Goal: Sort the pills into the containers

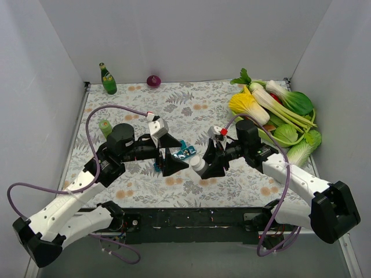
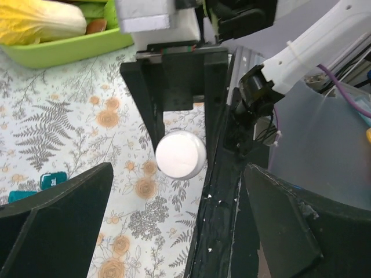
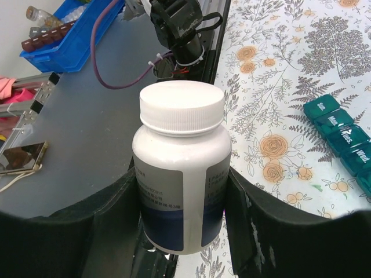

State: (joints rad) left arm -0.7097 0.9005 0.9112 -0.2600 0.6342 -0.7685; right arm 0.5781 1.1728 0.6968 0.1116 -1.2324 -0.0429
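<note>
Surface: we see a floral tablecloth (image 1: 191, 104) boxed in by white walls.
Right gripper (image 3: 181, 191): clamped on the white pill bottle (image 3: 181, 150), whose cap is on and aimed at the other arm; we judge this is so the cap can be unscrewed.
Left gripper (image 1: 172, 152): spread wide, holding nothing, facing that cap.
Containers (image 3: 342, 130): on the cloth between both grippers, lids apparently shut but for one.

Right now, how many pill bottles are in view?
1. The white pill bottle, cap on, is clamped between the right fingers, near the teal pill organiser. More could be hidden from these views.
</note>
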